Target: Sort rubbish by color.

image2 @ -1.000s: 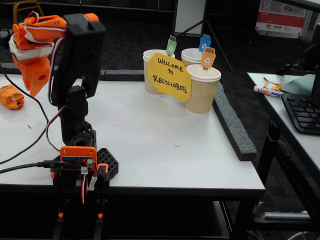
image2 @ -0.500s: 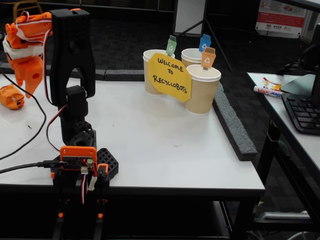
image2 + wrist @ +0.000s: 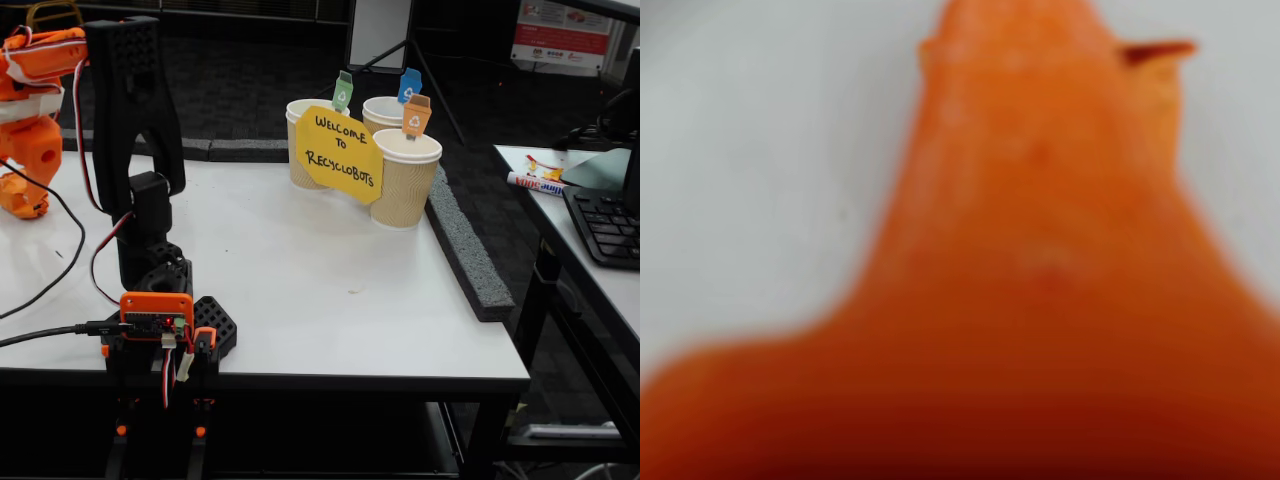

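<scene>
a: where was the pincer (image 3: 22, 190)?

b: at the far left edge of the fixed view, hanging low off the black arm (image 3: 130, 110), right down at an orange wad (image 3: 20, 203) on the white table (image 3: 300, 270). the orange parts overlapped so closely that i couldn't tell where one ended and the other began.

a: released or clenched?

b: i couldn't tell. the wrist view was a blur of orange pincer body (image 3: 1040, 250) over pale table (image 3: 760, 150), with no sharp edge to judge by.

a: and the green and light blue wads?

b: neither showed in either view.

a: what else stood around?

b: three paper cups (image 3: 405, 180) were bunched at the back of the table, right of centre in the fixed view, well apart from the arm. a yellow sign (image 3: 338, 154) reading "welcome to recyclobots" leaned in front of them, covering part of the cups. small tags stuck up from them: green (image 3: 343, 90), blue (image 3: 409, 85) and orange (image 3: 416, 116). a grey foam strip (image 3: 465, 250) ran along the table's right edge. cables (image 3: 60, 270) trailed over the left side to the arm's base (image 3: 160, 320). on a second table to the right lay a keyboard (image 3: 605, 225) and a marker (image 3: 535, 183).
</scene>
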Robot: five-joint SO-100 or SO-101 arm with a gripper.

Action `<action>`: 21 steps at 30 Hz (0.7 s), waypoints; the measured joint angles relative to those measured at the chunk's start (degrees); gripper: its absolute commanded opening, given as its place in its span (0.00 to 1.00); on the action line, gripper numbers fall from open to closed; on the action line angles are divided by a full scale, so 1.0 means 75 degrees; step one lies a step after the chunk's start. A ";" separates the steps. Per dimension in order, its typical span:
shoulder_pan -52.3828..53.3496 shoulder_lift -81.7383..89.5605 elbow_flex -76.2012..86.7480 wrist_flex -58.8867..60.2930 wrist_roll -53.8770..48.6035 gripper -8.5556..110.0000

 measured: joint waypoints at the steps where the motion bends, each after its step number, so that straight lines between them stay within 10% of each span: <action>1: 0.0000 -0.0082 0.0000 0.0000 0.0000 0.37; 21: 0.0398 -0.1160 -0.0867 -0.0996 0.0000 0.12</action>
